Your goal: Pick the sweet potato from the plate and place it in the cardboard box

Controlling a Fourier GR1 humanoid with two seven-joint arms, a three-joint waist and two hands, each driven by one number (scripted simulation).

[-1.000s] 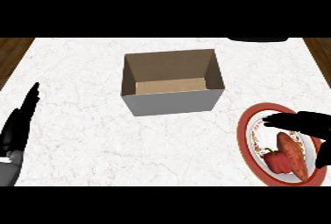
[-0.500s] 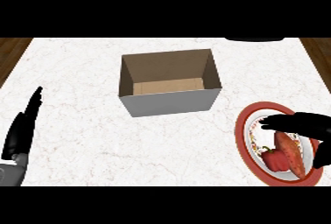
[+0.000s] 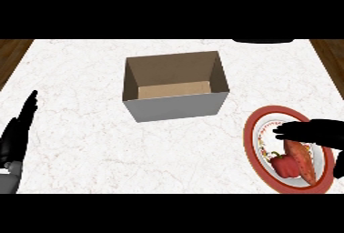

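Still, right hand (image 3: 317,132) hovers over sweet potato (image 3: 301,158) on plate (image 3: 252,132), fingers (image 3: 282,132) straight, together, barely moved; left hand (image 3: 19,132) rests unchanged, straight-fingered.

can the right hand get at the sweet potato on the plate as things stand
Probably yes: the right hand hovers over the plate, fingers straight, right by the sweet potato with nothing between. The red pepper beside it may crowd the grasp.

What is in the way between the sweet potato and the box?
Nothing visible. Only bare counter lies between the plate and the open cardboard box. A red pepper sits beside the sweet potato on the plate.
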